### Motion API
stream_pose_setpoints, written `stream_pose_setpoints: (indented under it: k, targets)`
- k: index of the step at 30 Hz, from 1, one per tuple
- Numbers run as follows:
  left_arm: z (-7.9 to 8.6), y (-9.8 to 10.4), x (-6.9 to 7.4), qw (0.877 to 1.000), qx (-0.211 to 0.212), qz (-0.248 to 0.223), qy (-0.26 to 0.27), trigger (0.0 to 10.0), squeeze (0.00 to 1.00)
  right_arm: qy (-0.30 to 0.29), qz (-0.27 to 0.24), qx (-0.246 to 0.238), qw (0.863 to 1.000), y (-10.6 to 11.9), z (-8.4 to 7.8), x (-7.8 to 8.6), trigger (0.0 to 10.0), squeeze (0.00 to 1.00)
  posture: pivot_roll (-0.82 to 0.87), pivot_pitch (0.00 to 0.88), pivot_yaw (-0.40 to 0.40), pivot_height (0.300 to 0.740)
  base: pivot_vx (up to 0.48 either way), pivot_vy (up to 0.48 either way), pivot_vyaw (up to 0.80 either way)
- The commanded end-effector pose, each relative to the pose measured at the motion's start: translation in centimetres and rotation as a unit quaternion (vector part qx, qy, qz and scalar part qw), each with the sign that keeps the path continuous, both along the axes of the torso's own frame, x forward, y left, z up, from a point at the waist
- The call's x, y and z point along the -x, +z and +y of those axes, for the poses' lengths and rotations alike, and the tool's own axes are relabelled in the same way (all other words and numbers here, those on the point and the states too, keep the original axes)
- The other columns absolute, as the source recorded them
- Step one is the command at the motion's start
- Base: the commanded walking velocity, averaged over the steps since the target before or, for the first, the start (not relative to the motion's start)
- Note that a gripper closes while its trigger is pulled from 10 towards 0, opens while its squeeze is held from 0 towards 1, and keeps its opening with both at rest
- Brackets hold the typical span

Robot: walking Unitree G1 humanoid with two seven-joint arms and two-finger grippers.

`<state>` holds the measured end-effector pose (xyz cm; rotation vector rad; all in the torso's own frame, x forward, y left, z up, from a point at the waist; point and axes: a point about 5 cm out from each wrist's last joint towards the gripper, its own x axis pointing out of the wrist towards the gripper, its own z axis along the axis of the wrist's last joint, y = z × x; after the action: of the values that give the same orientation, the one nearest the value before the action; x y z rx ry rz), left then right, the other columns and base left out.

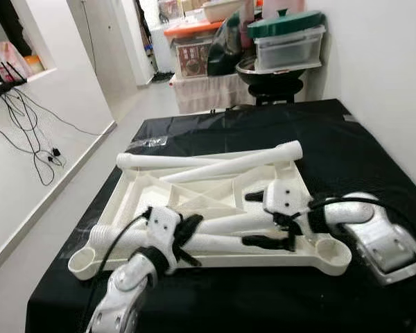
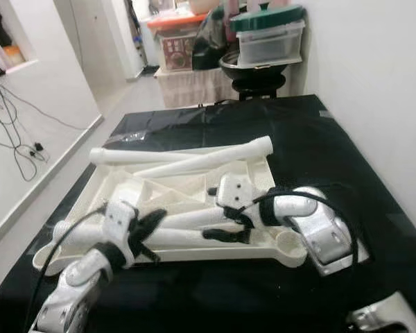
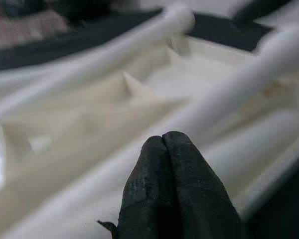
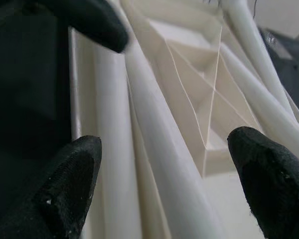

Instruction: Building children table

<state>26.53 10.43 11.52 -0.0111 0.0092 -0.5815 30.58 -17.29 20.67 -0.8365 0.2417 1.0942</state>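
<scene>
You see the white plastic tabletop (image 1: 215,201) lying upside down, ribs up, four white tube legs (image 1: 229,166) loose across it.

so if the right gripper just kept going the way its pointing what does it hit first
Probably a white table leg: the open right gripper straddles it, pointing along the upturned tabletop. Depth is uncertain.

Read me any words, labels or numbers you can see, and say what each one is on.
No text can be read.
Box with a printed front under the orange lid in the background: print too small and blurred.
White tabletop and its legs: no markings visible.
Black cloth: no print visible.
</scene>
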Motion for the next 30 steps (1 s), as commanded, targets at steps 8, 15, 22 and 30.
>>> stream_pose_setpoints:
  k: [8, 15, 22, 30]
  targets:
    - [0.5, -0.6, 1.3, 0.999, -0.005, 0.036, -0.029, 10.0, 0.00, -0.020, 0.022, 0.071, 0.997, -0.4, -0.3, 0.0, 10.0, 0.00, -0.04, 0.000, 0.085, 0.740, 0.000, 0.000, 0.00]
    - [0.8, -0.8, 2.1, 0.998, -0.002, 0.057, -0.023, 10.0, 0.00, -0.042, 0.080, 0.149, 0.985, 0.0, -1.2, 0.1, 10.0, 0.00, -0.04, 0.007, 0.071, 0.740, 0.000, 0.000, 0.00]
    - [0.7, -0.7, 2.4, 0.998, -0.001, 0.063, -0.022, 10.0, 0.00, -0.095, 0.088, 0.246, 0.961, -0.5, -2.4, -1.1, 10.0, 0.00, -0.03, 0.017, 0.055, 0.740, 0.000, 0.000, 0.00]
    - [0.8, -0.5, 2.5, 0.997, -0.002, 0.069, -0.018, 10.0, 0.00, -0.156, 0.080, 0.284, 0.943, -0.4, -2.4, -1.8, 10.0, 0.00, -0.03, 0.018, 0.053, 0.740, 0.000, 0.000, 0.00]
